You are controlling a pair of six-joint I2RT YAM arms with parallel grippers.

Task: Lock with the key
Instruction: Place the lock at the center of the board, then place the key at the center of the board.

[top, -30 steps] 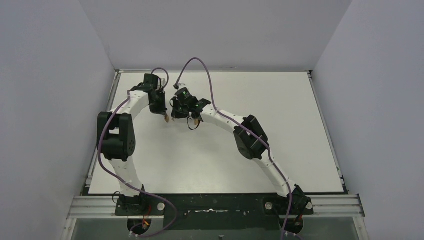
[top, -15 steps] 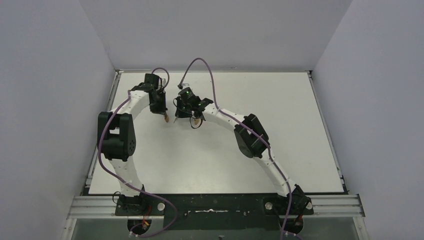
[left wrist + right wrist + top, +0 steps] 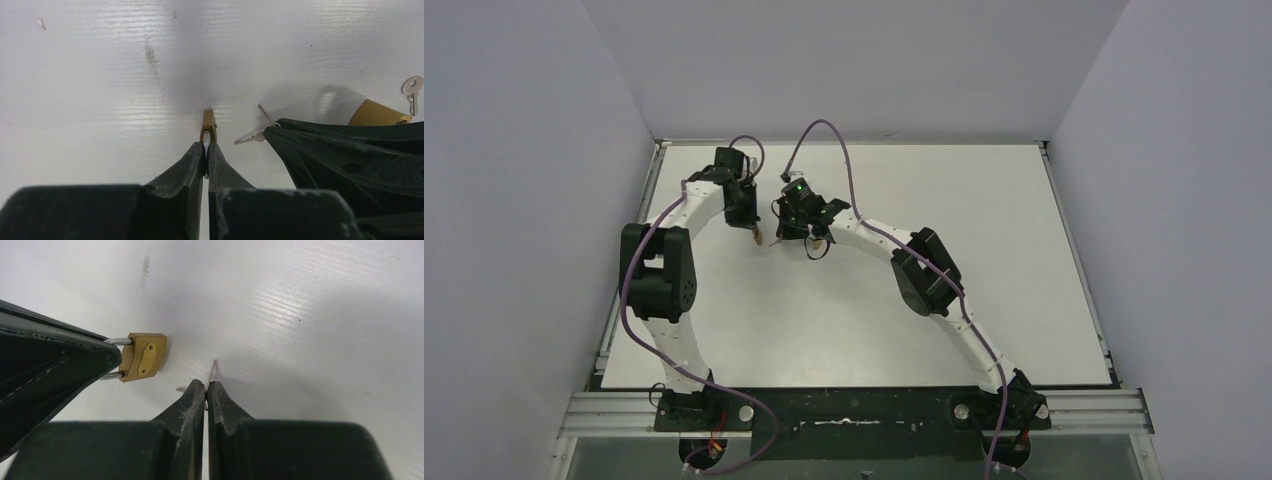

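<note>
**A:** Where is the padlock [image 3: 145, 356]?

**B:** It is hanging from the left pincer [image 3: 207, 146], which is clenched on its shackle [image 3: 116, 341]. It is low over the table [image 3: 310, 315]; I cannot tell whether it touches. From the right wrist it sits at 10 o'clock of the right pincer [image 3: 205, 385], near it but apart.

**A:** How does it lie?

**B:** In that view its long axis runs 9 to 3. The shackle is at 9 and the brass base end faces 3.

**A:** And the key [image 3: 214, 368]?

**B:** The right pincer is clamped tight on it. Its thin end pokes out toward 12, a touch toward 1, so it lies across the lock's axis and not along it.

**A:** Which step is this?

**B:** Finishing, I judge, with the key drawn back from the lock. Next, the right pincer must open and let go of the key. The keyhole should be in the lock's base end, though I cannot see it. Then the left pincer opens too and lets go of the padlock.
</note>
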